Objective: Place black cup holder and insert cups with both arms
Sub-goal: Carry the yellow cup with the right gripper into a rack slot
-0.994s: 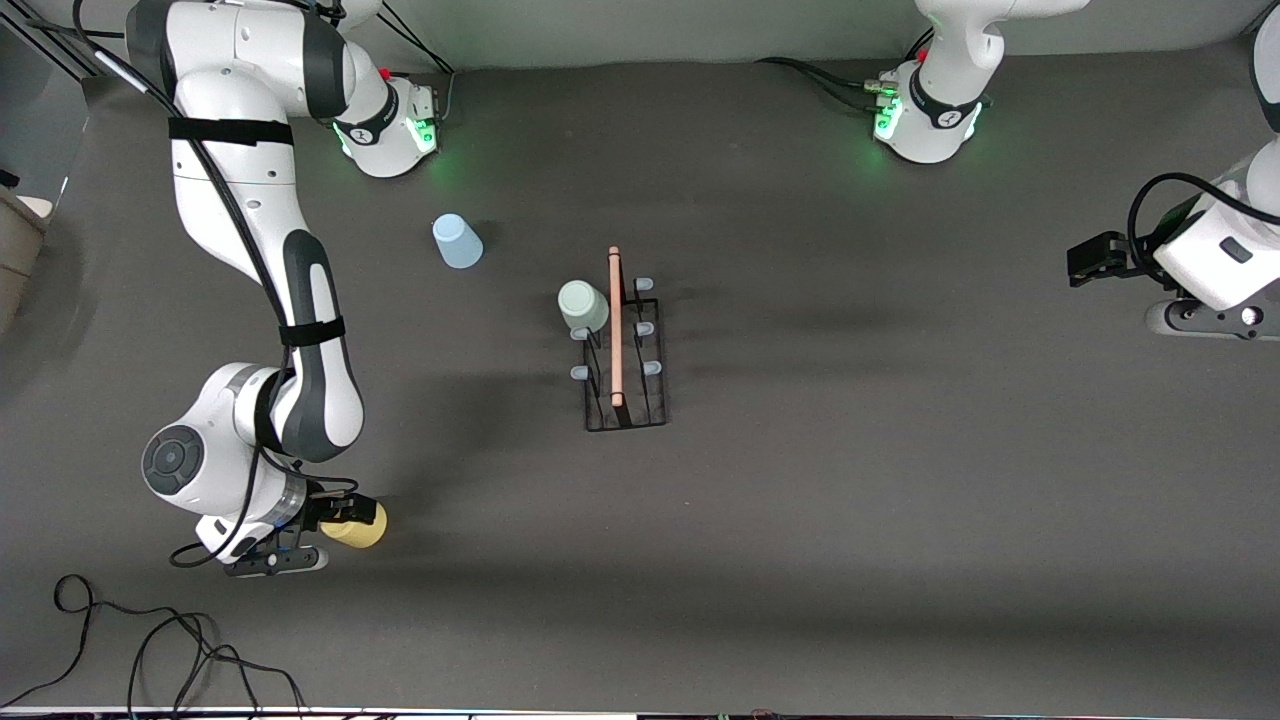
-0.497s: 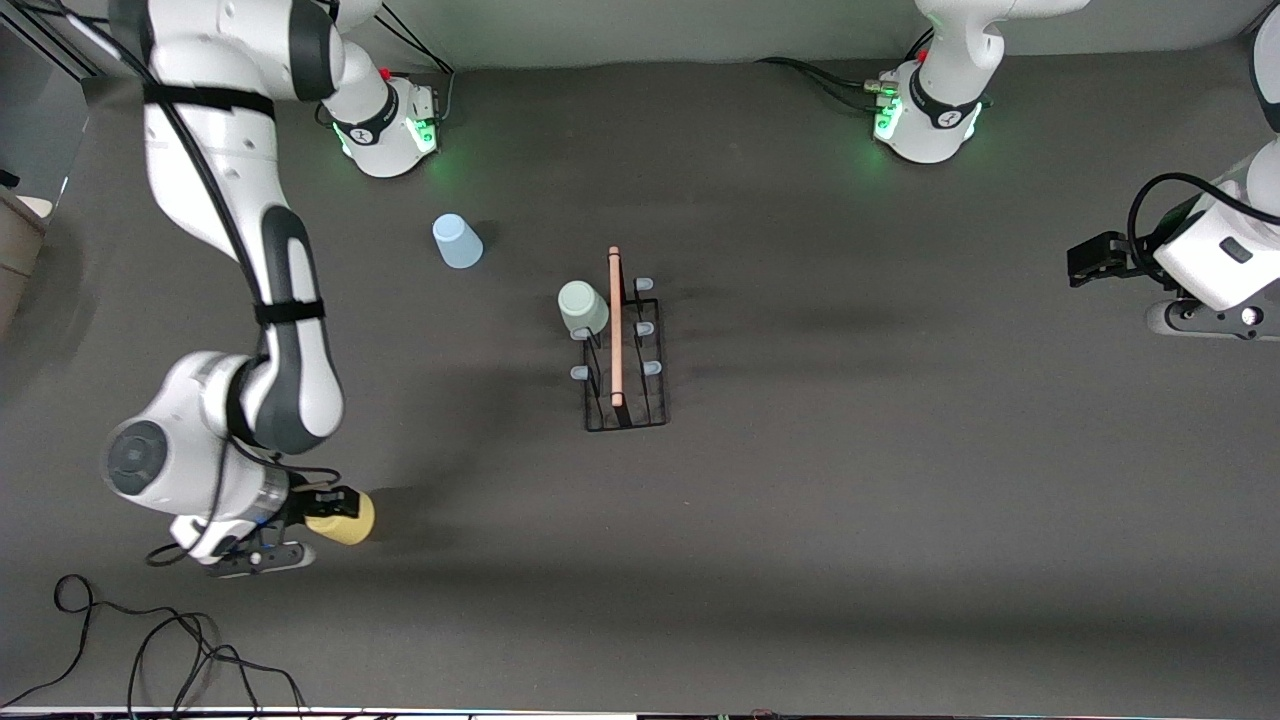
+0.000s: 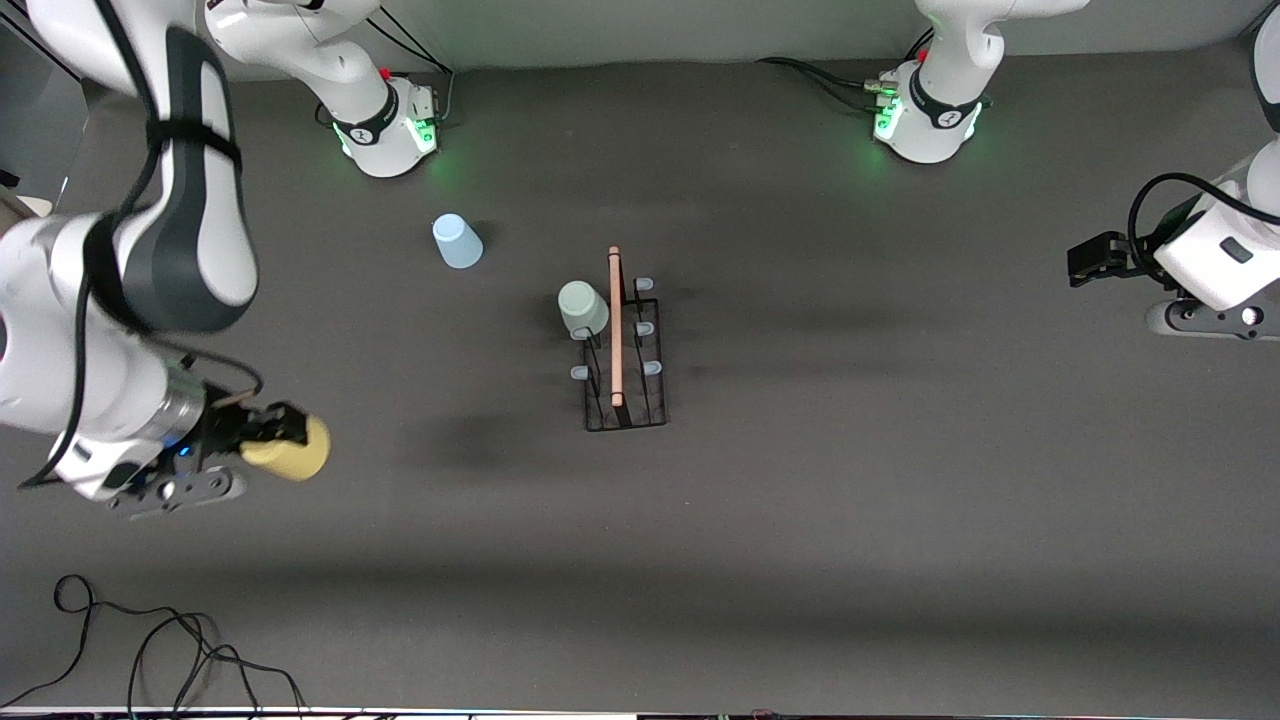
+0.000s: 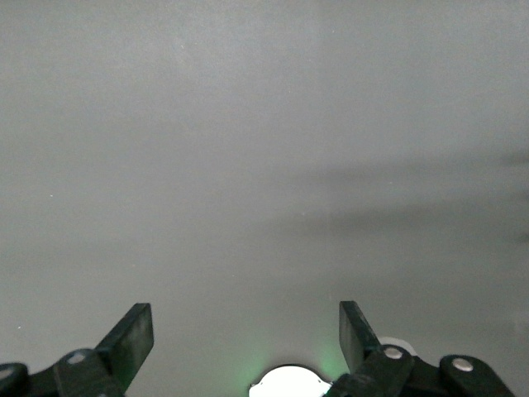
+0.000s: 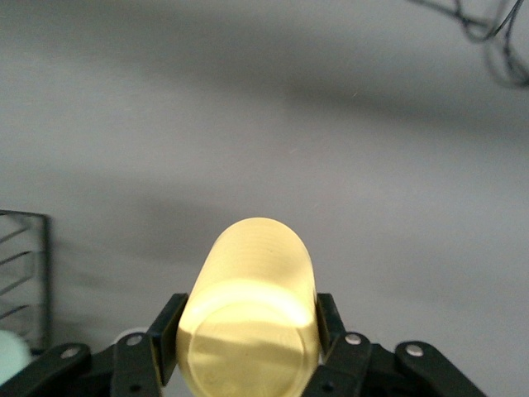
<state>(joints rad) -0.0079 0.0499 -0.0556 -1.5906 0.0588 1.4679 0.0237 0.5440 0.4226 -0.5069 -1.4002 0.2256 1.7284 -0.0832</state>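
Right gripper point(image 3: 262, 432) is clamped on the yellow cup point(image 3: 290, 452), up in the air over the table's right-arm end. Left gripper point(image 4: 245, 339) waits with fingers spread wide – nothing in it. Green cup point(image 3: 582, 306) sits on the black cup holder point(image 3: 624, 370) mid-table – blue cup point(image 3: 456, 241) stands near the right arm's base.
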